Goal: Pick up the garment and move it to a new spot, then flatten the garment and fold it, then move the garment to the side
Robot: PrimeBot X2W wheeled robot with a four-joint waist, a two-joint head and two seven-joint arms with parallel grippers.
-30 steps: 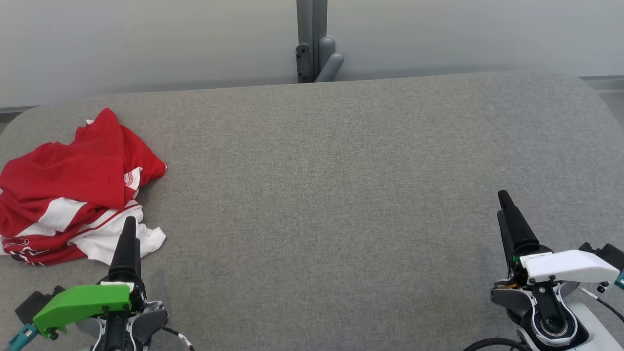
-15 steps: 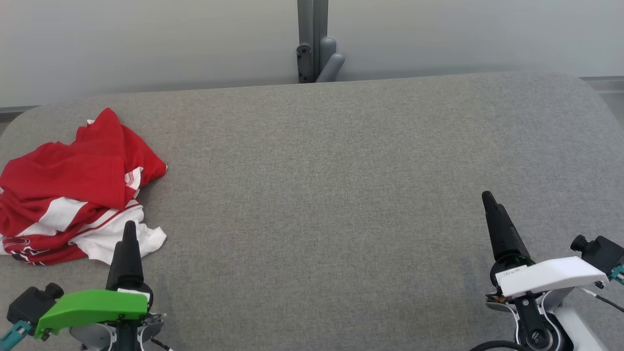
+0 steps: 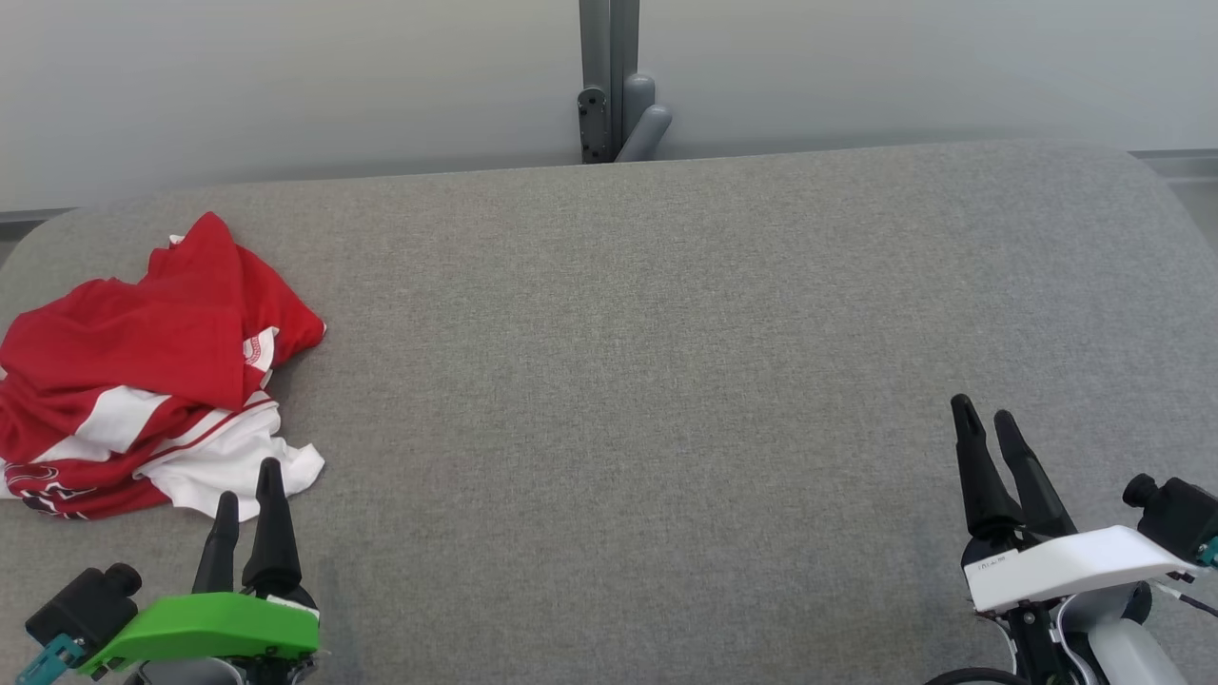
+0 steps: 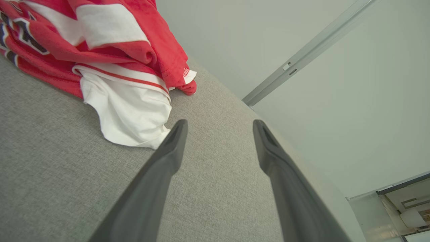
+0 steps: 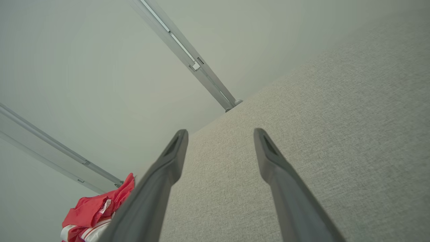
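Note that the left jaws stand spread and empty at your near left; the white hem of the garment (image 3: 143, 381) lies just beyond their tips. The right jaws, also spread, sit well apart from it, so lead with the left. It is a soft, crumpled red-and-white heap on the grey woven table (image 3: 618, 381)

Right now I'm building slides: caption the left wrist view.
Open left gripper near the white edge of a crumpled red-and-white garment on a grey table.
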